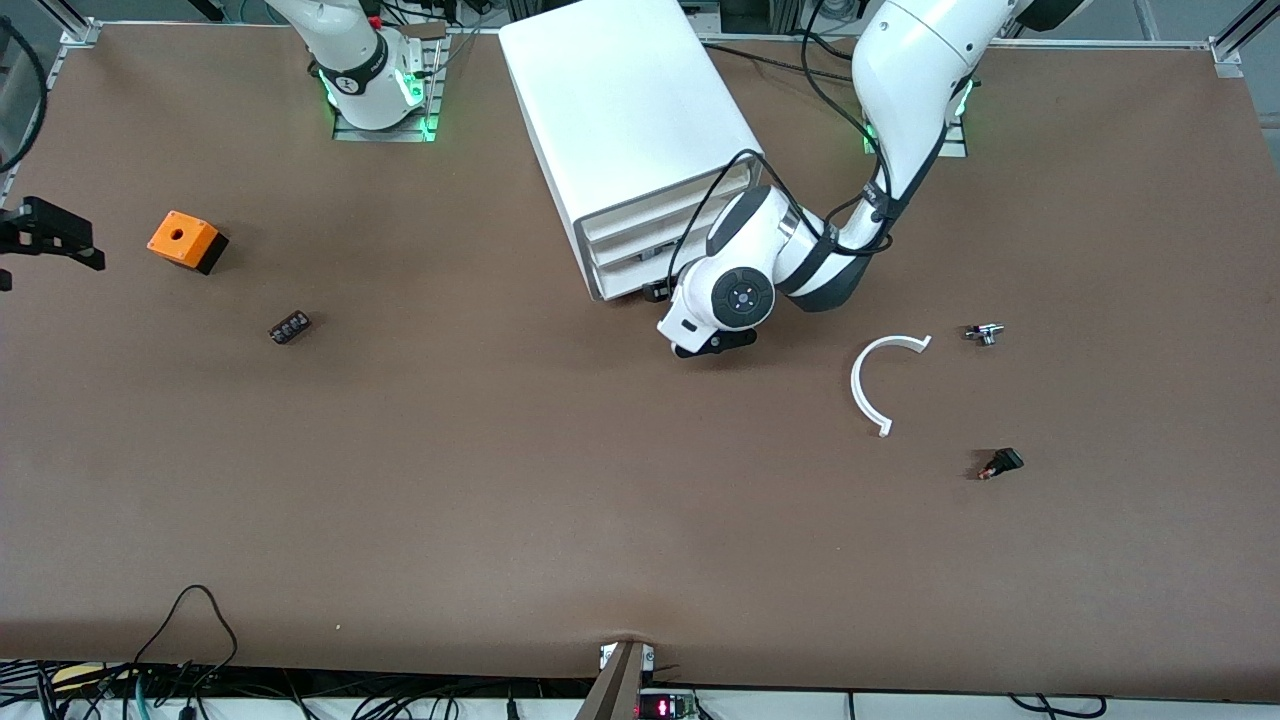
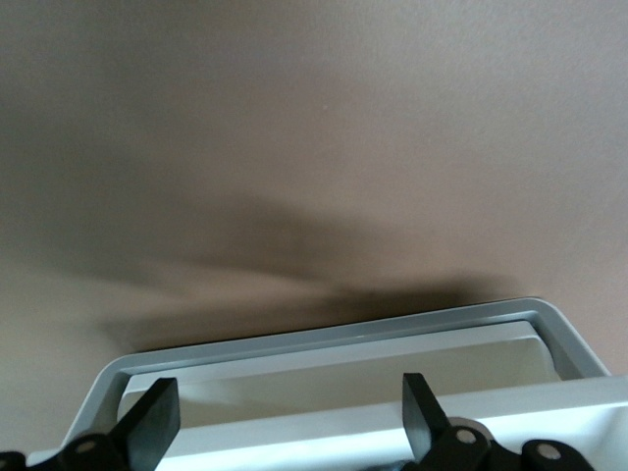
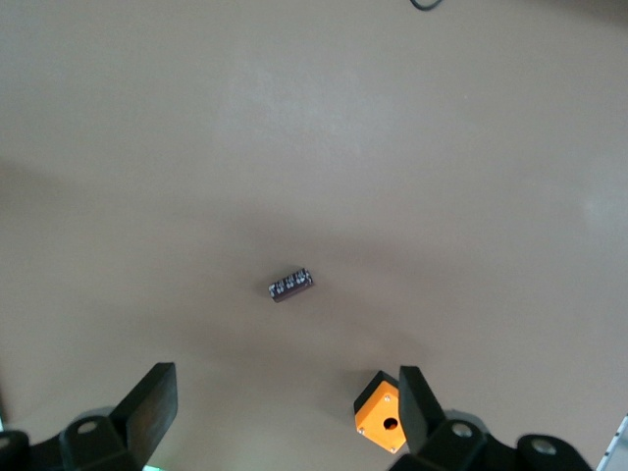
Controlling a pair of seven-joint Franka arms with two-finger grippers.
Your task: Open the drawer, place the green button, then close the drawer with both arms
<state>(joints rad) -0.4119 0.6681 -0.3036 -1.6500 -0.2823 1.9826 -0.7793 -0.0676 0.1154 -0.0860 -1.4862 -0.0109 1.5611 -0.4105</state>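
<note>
Left gripper at the drawer front, jaws wide, seen by its wrist view and the front view, right gripper wide-jawed over the orange cube, button on the counter.

No readable words, brand names or numbers appear in any view. The black band on the right arm's base carries white lettering, too small to make out. A small display at the table's edge nearest the front camera glows with red segments (no digits can be read). The white cabinet bears no label.
</note>
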